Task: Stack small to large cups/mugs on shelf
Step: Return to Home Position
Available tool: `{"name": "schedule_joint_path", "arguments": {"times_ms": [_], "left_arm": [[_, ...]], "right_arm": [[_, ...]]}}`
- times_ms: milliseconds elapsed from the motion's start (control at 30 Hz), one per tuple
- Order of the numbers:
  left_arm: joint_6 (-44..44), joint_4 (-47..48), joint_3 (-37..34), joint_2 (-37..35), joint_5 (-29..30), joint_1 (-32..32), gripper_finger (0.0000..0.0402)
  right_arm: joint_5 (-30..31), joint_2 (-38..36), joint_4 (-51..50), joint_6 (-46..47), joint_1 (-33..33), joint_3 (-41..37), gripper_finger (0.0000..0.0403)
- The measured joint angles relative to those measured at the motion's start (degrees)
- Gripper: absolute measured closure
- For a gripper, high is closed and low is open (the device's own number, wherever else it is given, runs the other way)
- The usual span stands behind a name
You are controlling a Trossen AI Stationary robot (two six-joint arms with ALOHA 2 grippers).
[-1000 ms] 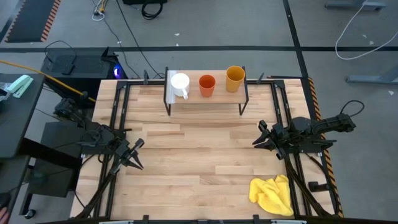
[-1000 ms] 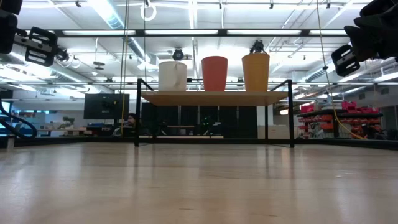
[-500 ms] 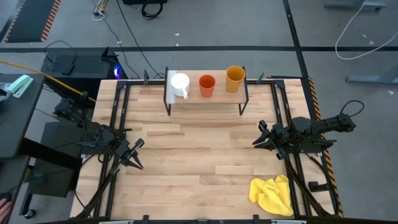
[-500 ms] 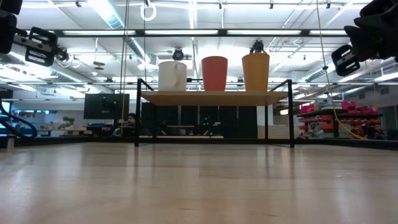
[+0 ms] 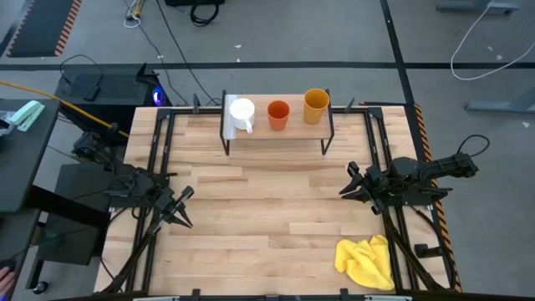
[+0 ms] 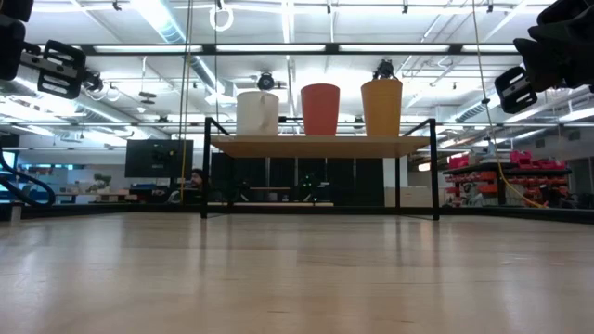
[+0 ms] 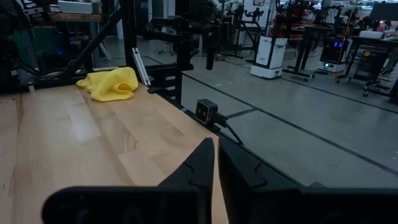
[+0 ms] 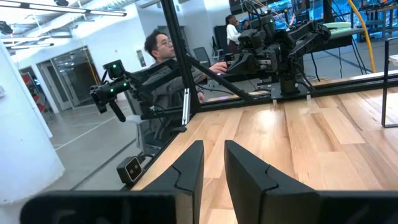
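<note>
Tabletop (image 5: 267, 221) | shelf (image 5: 276, 135): white, orange, mustard cups (image 5: 277, 114) | left end effector (image 7: 216, 147) closed, right (image 8: 213, 147) ajar

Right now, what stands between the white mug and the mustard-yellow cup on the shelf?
The orange-red cup, upright on the shelf, apart from both neighbours; the low and high views show it.
</note>
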State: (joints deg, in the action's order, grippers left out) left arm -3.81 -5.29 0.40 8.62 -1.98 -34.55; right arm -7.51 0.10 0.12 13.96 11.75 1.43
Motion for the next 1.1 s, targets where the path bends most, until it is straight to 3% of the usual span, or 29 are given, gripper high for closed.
{"name": "schedule_joint_path", "arguments": {"times_ms": [1100], "left_arm": [[0.0,0.0,0.0,0.0,0.0,0.0,0.0368]], "right_arm": [[0.0,0.0,0.0,0.0,0.0,0.0,0.0331]]}}
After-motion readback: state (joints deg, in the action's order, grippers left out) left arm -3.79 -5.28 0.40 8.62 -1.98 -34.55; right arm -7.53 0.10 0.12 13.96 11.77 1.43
